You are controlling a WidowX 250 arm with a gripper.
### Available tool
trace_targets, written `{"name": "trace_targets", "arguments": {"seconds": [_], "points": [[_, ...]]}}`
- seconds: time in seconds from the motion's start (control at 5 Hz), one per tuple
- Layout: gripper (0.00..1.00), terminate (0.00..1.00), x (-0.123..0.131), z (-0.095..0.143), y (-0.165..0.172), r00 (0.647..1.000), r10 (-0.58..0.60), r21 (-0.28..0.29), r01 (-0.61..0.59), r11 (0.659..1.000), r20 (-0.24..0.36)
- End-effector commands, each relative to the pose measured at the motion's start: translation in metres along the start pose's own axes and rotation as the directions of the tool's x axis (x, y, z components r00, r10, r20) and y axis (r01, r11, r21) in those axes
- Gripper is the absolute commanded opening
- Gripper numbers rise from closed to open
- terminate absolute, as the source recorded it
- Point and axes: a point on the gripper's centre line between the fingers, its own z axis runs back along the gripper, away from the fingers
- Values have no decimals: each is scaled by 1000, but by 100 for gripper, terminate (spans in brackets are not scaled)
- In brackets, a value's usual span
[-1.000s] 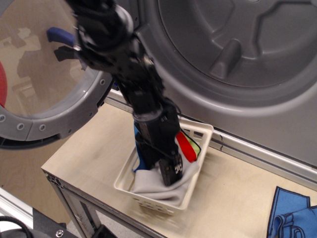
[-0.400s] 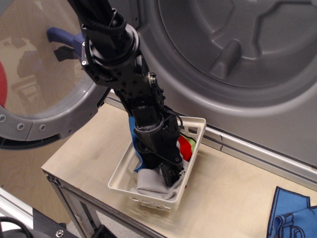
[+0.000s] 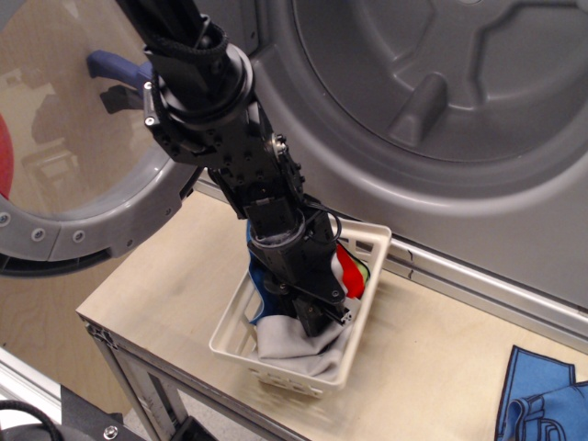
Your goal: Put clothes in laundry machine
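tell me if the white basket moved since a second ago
Yes. The white basket shifted slightly left and back toward the laundry machine, then partly returned right; its far corner sits near the laundry machine's base rail.

I work in a lab mock-up of a laundry room: an oversized grey laundry machine (image 3: 441, 110) behind a bare plywood table (image 3: 165, 285) on an aluminium-profile frame (image 3: 129, 367).

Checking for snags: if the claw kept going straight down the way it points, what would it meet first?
Most likely the light-grey cloth in the white basket; the claw already looks buried in it, though depth is unclear.
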Motion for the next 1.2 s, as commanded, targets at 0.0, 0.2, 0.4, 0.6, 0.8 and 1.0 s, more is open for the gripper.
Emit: {"name": "trace_targets", "arguments": {"seconds": [0.0,0.2,0.4,0.6,0.8,1.0], "points": [[0,0,48,72,1,968,144,55,-158,986,206],[0,0,59,102,-11,945,172,31,-188,982,278],[0,0,70,121,-29,907,147,39,-176,984,394],[0,0,94,135,-42,864,146,34,-185,982,481],[0,0,122,141,-50,820,143,49,-204,978,554],[0,0,151,143,-54,779,125,84,-222,971,614]]}}
